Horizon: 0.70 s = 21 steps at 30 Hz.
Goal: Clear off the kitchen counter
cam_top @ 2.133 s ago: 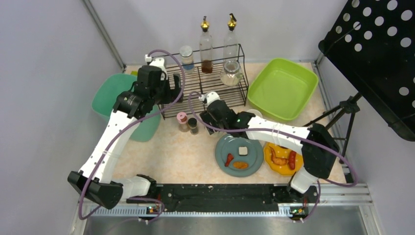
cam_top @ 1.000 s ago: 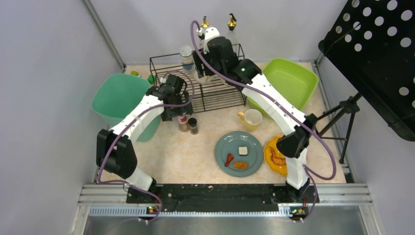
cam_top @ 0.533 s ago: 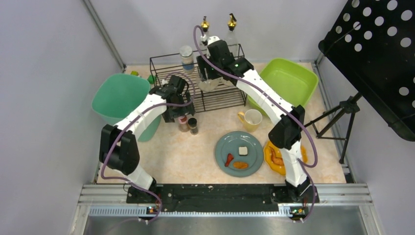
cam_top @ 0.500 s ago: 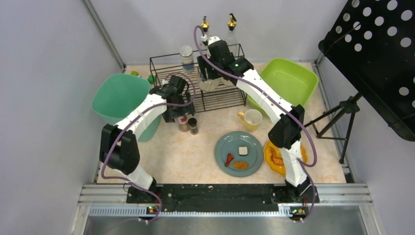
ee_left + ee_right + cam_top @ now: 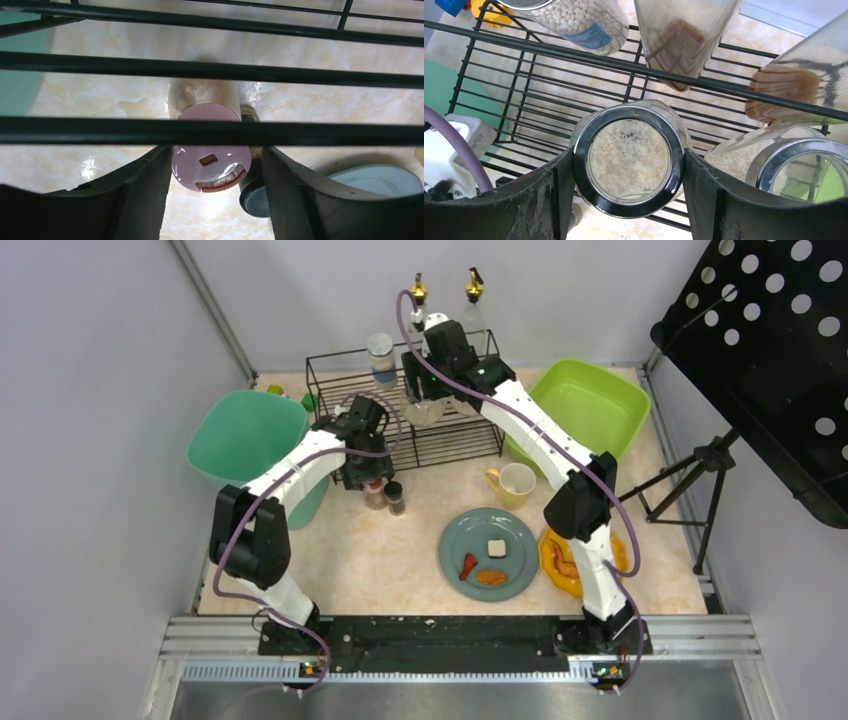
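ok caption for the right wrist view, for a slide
Right gripper clasping a jar at the wire rack, bottles standing behind.

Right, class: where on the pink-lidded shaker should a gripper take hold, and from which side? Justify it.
Grip the shaker on its round body just below the lid, coming down from above. It stands upright, with the rack close behind it and a dark-lidded jar right beside it.

The left arm [image 5: 295,465] stood folded, elbow near the base, forearm angled inward and forward. The left tool [image 5: 215,150] hung low, its fingers [image 5: 145,195] spread apart. The right arm [image 5: 540,440] stretched far back and leftward. The right tool [image 5: 629,152] pointed down, both fingers pressed against a glass jar [image 5: 629,170].
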{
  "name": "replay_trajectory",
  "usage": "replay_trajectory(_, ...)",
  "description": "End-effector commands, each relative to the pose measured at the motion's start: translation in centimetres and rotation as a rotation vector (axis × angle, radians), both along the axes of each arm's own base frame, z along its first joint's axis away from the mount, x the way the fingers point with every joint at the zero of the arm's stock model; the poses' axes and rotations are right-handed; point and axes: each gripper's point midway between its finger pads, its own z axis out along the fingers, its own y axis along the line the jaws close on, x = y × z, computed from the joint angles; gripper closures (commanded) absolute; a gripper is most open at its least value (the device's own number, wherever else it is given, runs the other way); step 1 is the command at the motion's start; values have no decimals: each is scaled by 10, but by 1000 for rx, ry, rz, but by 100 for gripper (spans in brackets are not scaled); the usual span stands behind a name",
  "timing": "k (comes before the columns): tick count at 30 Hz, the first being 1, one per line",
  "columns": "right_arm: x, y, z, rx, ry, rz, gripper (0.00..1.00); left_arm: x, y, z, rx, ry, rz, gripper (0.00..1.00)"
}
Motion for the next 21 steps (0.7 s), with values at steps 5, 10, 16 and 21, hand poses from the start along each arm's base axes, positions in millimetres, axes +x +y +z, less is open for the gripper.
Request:
replay_trajectory(5,10,6,15,39,-36,-9,89,9,-1,2,9,-24,-13,44)
replay_trajectory(10,8,5,23,47,-44,-9,53,10,0,6,17,-29,-15,64)
replay_trajectory(16,4,5,42,80,-67,4,33,10,4,12,31,-39,-15,99)
replay_trajectory(21,0,2,63,104,-99,3,19,12,6,25,39,-74,-22,100)
